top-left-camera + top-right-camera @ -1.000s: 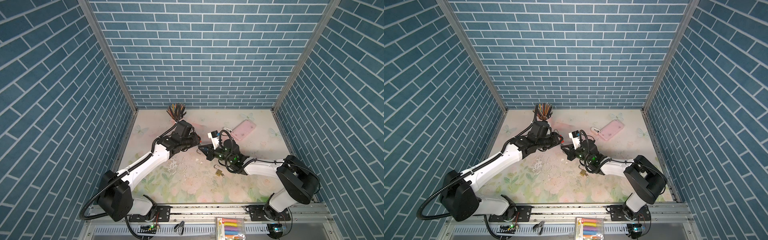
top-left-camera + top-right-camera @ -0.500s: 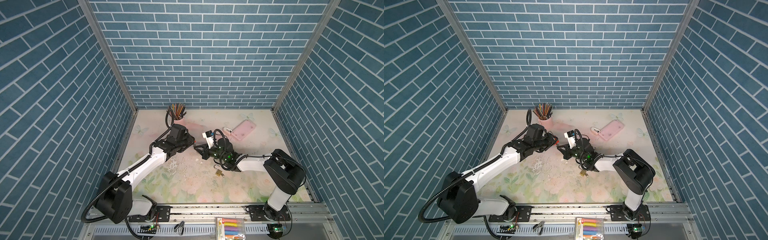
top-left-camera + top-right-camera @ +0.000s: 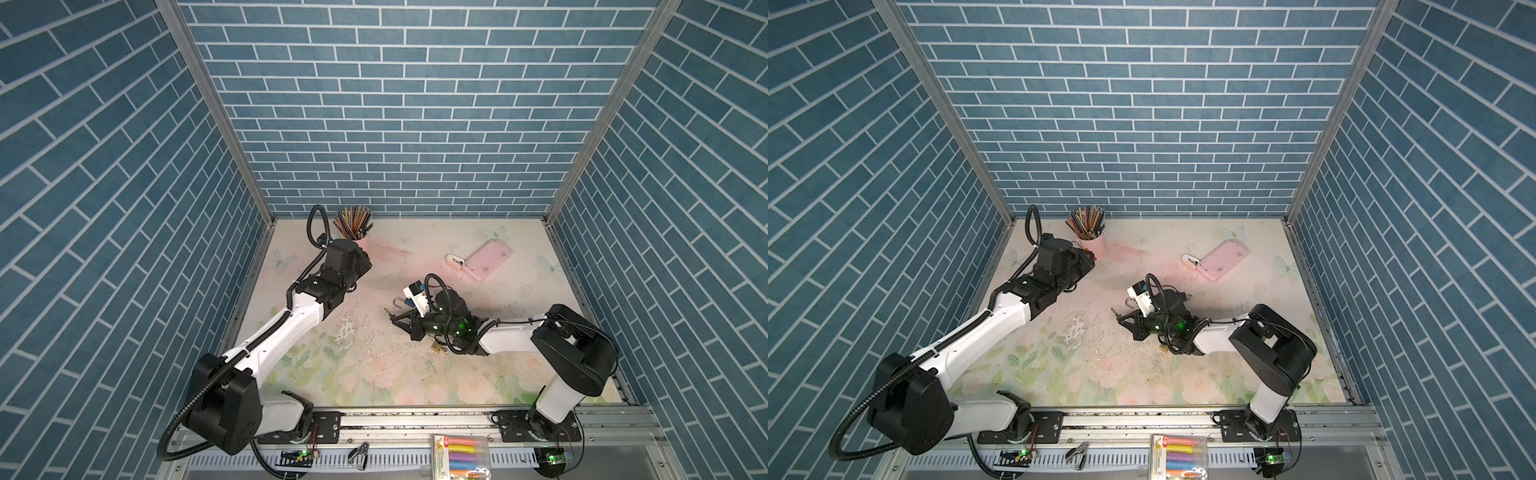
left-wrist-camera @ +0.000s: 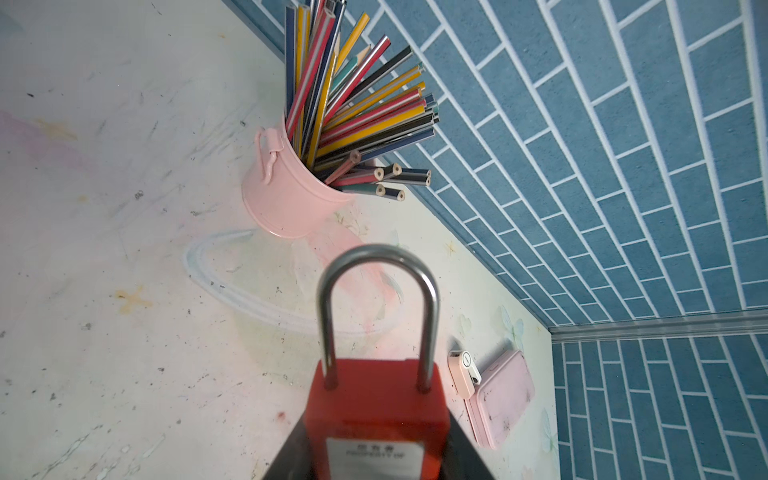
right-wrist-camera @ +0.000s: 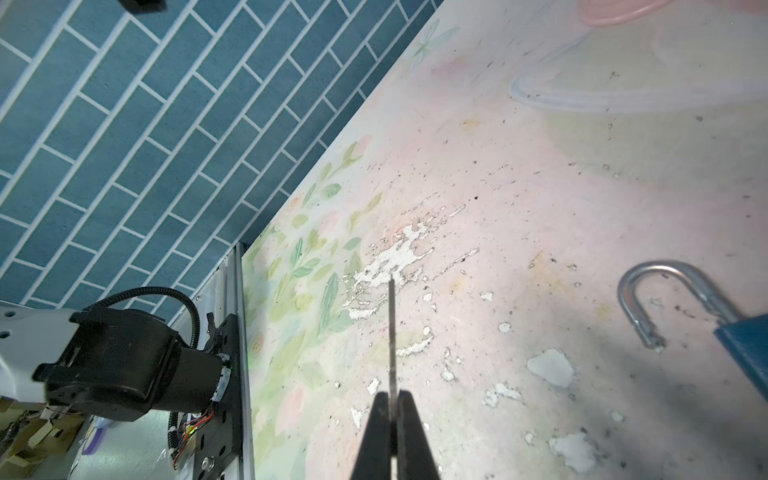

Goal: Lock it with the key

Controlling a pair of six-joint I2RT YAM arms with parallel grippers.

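**Padlock and key each held, well apart**

Containers. A pink bucket [image 4: 286, 195] stands on the table [image 3: 374, 374] near its far left corner, filled with coloured pencils [image 4: 357, 104] fanning out above the rim. A clear pack of markers [image 3: 459, 457] lies on the rail past the table's near edge; its print is too small to read.

Writing. The red padlock [image 4: 376, 411] bears a white label; its print is too blurred to read with certainty.

Task items. The left fingers [image 4: 289, 461] are clamped on the red padlock's body, held close to the bucket, with the shackle seated in the body at both legs. The right fingers [image 5: 376, 440] are pressed together on the key [image 5: 392, 332] near the table's middle, with the blade pointing towards the left edge.

Other items. A blue padlock [image 5: 744, 353] lies just beside the right fingers, shackle open. A small brass lock [image 3: 435, 348] lies under the right arm. A pink case [image 3: 488, 261] rests towards the far right corner.
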